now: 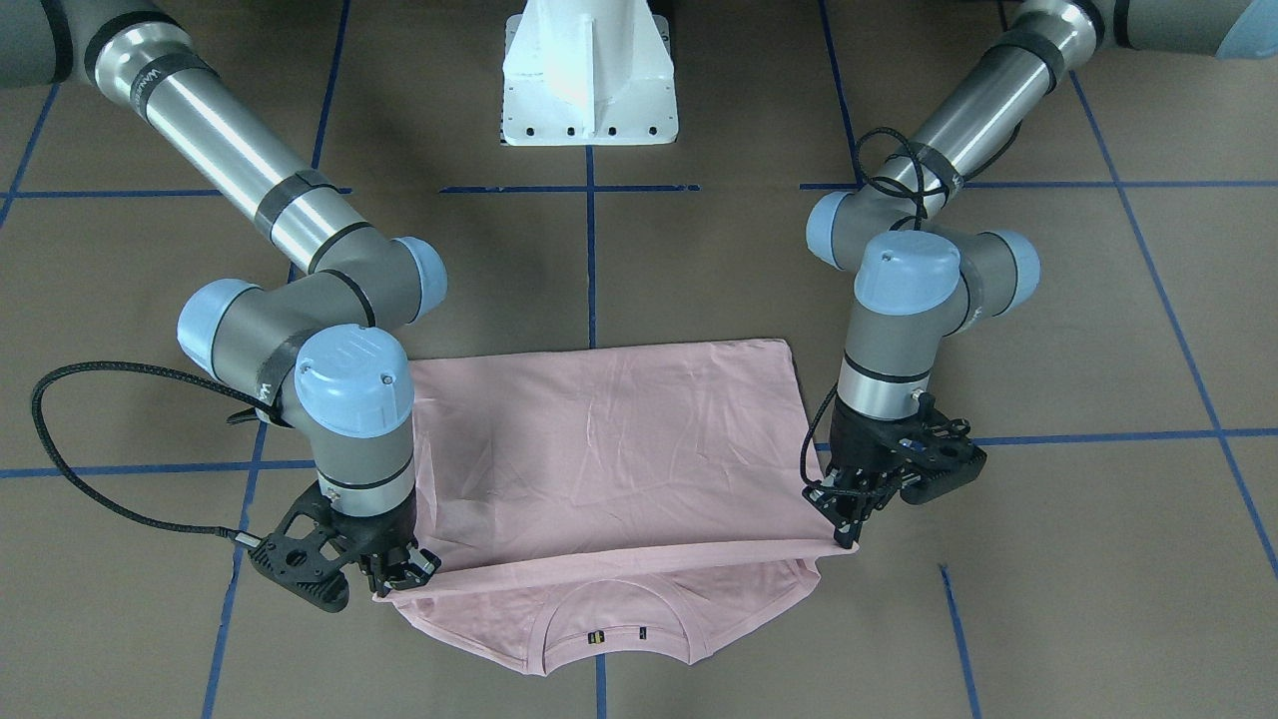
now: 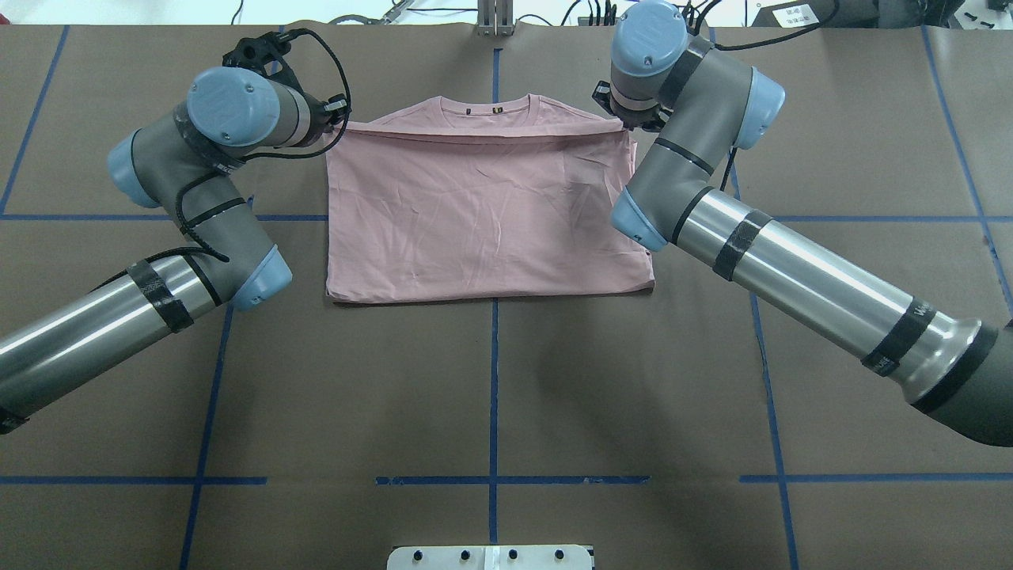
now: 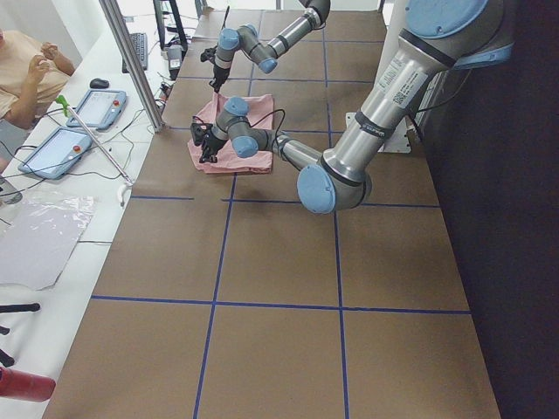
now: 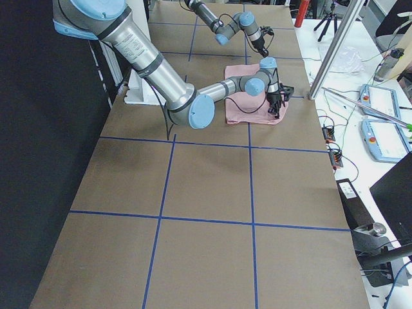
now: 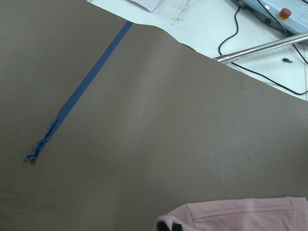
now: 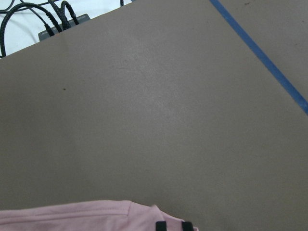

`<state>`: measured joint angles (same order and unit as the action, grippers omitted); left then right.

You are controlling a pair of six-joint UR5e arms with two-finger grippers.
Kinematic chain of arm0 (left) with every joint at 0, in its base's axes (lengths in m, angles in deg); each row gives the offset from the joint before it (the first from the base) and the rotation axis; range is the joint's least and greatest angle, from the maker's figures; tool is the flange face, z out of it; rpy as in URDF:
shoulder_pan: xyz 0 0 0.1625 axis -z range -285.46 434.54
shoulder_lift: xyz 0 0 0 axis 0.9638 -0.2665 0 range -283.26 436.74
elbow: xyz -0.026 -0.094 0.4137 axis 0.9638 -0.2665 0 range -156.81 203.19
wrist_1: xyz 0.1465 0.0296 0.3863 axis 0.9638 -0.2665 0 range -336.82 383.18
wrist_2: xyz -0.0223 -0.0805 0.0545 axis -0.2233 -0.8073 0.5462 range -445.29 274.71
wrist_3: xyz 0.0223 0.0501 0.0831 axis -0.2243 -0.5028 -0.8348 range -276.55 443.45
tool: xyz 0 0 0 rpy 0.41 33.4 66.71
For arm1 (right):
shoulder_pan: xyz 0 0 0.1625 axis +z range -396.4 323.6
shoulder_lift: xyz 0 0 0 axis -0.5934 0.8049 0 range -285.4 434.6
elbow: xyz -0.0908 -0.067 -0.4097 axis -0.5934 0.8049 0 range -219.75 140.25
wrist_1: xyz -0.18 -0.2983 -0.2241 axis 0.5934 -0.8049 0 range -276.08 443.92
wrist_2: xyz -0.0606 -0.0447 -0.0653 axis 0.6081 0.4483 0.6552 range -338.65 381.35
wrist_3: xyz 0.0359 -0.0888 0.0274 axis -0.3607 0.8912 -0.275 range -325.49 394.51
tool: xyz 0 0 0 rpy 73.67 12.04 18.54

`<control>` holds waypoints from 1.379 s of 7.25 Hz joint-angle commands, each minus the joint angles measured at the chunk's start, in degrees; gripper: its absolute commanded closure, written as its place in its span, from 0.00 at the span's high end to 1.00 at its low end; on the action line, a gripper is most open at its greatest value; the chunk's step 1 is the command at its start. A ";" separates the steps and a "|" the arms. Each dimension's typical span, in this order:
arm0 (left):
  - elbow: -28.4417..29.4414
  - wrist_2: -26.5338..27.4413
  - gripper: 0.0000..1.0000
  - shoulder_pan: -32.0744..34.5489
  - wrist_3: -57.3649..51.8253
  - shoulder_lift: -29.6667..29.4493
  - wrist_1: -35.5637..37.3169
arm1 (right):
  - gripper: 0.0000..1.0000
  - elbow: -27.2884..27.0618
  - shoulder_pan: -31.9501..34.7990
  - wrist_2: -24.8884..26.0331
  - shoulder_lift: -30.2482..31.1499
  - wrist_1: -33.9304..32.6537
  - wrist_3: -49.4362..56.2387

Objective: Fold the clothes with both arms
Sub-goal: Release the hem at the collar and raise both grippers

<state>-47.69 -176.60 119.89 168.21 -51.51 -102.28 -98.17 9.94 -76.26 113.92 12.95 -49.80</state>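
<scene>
Halfway through a fold, a pink shirt (image 1: 609,449) lies doubled over on the brown-papered counter (image 1: 699,260). Its hem (image 1: 619,552) is drawn across the body and stretched in a straight line just short of the collar (image 1: 611,639), on the side away from the robot. The left fingers (image 1: 847,527) are clenched on one corner of that hem and the right fingers (image 1: 404,576) on the other. Each wrist camera shows a pinch of pink cloth at the black tips. The edge runs taut between the two grips. It does not yet rest on the layer beneath but hangs a touch above it.

The step in hand looks to be laying that hem down. Doing it well would mean bringing both corners down together and level, with just enough pull between them to hold the top layer flat. The edge should stay parallel to the shoulders and the sides should stack squarely over those below. The grips are best opened only once the cloth rests on the shirt. The fingers should then lift up and outward, not sideways, so they do not drag the fold. If one side let go early, the edge would likely skew.
</scene>
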 commanded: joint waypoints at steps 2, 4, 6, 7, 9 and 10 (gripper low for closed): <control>0.04 -0.09 0.26 0.00 0.32 -0.51 -0.56 | 0.61 -1.25 -0.38 0.31 -0.03 0.04 0.21; -1.09 -0.53 0.32 0.26 0.67 0.02 -6.18 | 0.62 -10.60 -0.29 -1.43 5.46 0.13 -0.50; -1.72 -4.99 0.41 0.26 0.76 0.46 -7.25 | 0.68 -23.79 -4.48 -3.55 14.18 -0.66 -3.63; -2.59 -5.71 0.41 0.26 0.85 0.98 -7.25 | 0.69 -28.89 -6.86 -3.38 18.04 -0.49 -9.06; -3.21 -5.72 0.41 0.26 1.64 1.34 -7.25 | 0.72 -34.82 -9.16 -3.29 24.12 -0.49 -10.08; -3.21 -5.72 0.41 0.18 1.64 1.34 -7.25 | 0.72 -34.39 -9.77 -3.12 24.84 -0.49 -10.16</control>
<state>-50.72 -182.25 120.14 169.69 -50.26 -109.52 -131.66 1.18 -79.56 136.88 12.47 -59.47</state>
